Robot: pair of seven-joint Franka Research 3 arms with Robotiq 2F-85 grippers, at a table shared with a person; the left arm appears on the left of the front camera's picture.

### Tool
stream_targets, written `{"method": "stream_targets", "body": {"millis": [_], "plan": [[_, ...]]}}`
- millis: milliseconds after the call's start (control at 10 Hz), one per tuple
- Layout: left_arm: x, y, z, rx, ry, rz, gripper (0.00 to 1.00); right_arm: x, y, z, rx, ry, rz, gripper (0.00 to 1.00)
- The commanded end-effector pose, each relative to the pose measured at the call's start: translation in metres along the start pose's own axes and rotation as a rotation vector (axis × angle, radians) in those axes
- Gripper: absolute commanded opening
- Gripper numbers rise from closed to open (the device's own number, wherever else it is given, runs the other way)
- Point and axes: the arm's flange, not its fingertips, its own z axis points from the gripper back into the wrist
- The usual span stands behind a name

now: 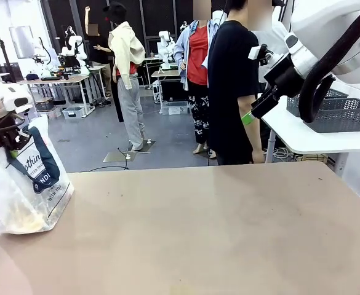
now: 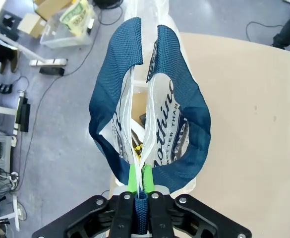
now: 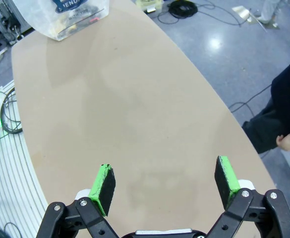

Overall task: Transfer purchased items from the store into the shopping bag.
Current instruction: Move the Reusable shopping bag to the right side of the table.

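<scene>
Your left gripper [image 2: 139,184] clamps the translucent whitish plastic shopping bag's navy strap handles [image 2: 182,106], bench [image 1: 216,233] left; right gripper [image 3: 165,184] spread, unladen.

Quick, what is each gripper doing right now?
Left gripper: closed on the shopping bag, pinching its blue handles.
Right gripper: open, holding nothing, above the table.

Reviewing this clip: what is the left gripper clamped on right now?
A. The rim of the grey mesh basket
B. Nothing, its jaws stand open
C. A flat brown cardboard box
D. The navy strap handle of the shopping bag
D. In the left wrist view the left gripper has its green pads pressed together on the navy strap handle of the shopping bag, which stands at the table's left edge.
</scene>
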Motion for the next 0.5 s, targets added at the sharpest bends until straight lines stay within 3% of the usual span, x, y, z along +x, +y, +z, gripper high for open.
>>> {"method": "stream_targets", "body": {"millis": [0,400], "plan": [[-0.003,-0.001,0.008,-0.019,-0.013,-0.007,0.0,0.0,0.0,0.0,-0.006,0.013,0.011,1.0],[-0.001,-0.008,0.021,-0.023,-0.013,-0.014,0.77,0.0,0.0,0.0,-0.006,0.013,0.011,1.0]]}}
